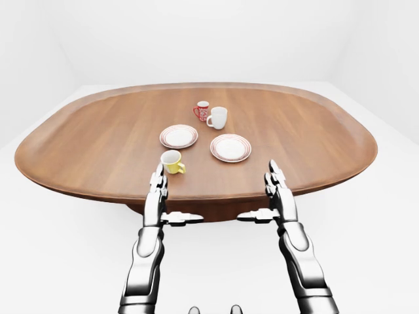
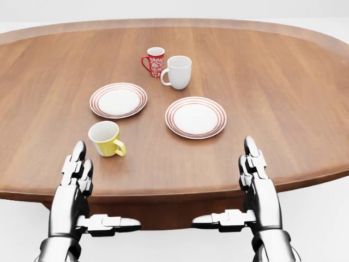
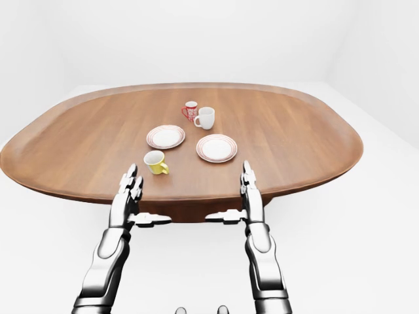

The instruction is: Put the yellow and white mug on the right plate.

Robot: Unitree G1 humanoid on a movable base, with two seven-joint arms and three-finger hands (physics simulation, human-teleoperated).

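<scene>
The yellow and white mug (image 2: pixel 106 138) stands upright on the wooden table (image 2: pixel 283 98), its handle turned to the lower right. The right plate (image 2: pixel 196 117), white with red rim rings, lies bare to the mug's right. My left hand (image 2: pixel 76 174) is open at the table's near edge, just below and left of the mug, not touching it. My right hand (image 2: pixel 253 169) is also open, held below and right of the right plate, fingers pointing up and thumb pointing inward.
A second red-ringed plate (image 2: pixel 118 100) lies above the yellow mug. A red patterned mug (image 2: pixel 154 61) and a plain white mug (image 2: pixel 178 71) stand side by side above the plates. White floor surrounds the oval table.
</scene>
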